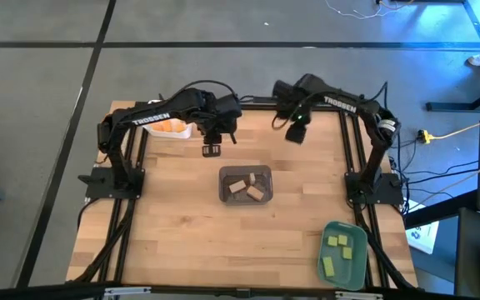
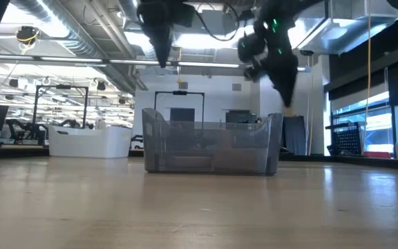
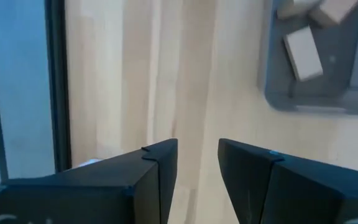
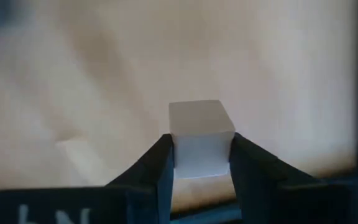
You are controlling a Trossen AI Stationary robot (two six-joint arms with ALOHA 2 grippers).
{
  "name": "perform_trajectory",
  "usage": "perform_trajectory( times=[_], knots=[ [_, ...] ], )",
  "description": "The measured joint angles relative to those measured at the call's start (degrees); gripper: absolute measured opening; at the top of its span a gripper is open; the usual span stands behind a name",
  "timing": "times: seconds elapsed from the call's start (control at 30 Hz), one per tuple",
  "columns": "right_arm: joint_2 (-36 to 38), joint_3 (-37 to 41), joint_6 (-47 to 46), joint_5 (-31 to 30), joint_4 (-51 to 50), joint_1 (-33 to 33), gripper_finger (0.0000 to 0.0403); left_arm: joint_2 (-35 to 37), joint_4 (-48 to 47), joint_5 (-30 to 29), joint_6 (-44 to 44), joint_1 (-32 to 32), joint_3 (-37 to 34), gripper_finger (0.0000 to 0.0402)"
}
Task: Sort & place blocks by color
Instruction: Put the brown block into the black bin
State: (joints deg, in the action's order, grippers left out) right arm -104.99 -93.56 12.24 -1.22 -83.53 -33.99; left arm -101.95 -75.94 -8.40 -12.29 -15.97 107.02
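Observation:
My right gripper [image 4: 201,163] is shut on a pale tan cube [image 4: 201,124], high over the far middle of the table [image 1: 293,135]. My left gripper [image 3: 197,155] is open and holds nothing; it hangs above the table [image 1: 212,148] between the white tray and the grey tray. Tan blocks [image 1: 248,188] lie on the floor of the grey tray [image 1: 225,195] at the table's middle. Orange blocks [image 1: 169,126] lie in the white tray [image 1: 186,133] at the far left. Yellow-green blocks [image 1: 337,242] lie in the teal tray [image 1: 354,268] at the near right. My right gripper pinches the pale cube by two opposite side faces, one finger [image 4: 164,155] on each side. Its top face [image 4: 199,115] stands out past the fingertips. The cube is lifted clear of the table, with bare wood far below it.
The grey tray [image 2: 213,145] stands on the table between the two grippers [image 2: 163,41] [image 2: 285,83], which both hang well above it. The black frame rails [image 1: 350,158] run along the table's sides. Bare wood lies toward the near left [image 1: 182,242].

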Motion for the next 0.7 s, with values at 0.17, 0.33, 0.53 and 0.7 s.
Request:
perform_trajectory(
  times=[0.17,0.33,0.53,0.7],
  knots=[
    [0.0,-5.1,6.4,10.0,-0.2,9.9,0.0122,2.9,-3.6,0.8,-0.4,-1.2,0.0,0.0108],
    [0.2,-7.8,12.4,14.1,1.9,18.7,0.0122,6.8,-3.9,0.6,1.1,-3.2,0.0,0.0108],
    [0.1,-3.9,13.6,17.3,9.6,23.7,0.0122,11.1,-3.5,0.2,5.6,-4.2,0.0,0.0108],
    [0.1,1.2,13.7,17.4,14.4,23.8,0.0122,13.5,-3.3,0.4,6.5,-3.8,0.0,0.0108]
  ],
)
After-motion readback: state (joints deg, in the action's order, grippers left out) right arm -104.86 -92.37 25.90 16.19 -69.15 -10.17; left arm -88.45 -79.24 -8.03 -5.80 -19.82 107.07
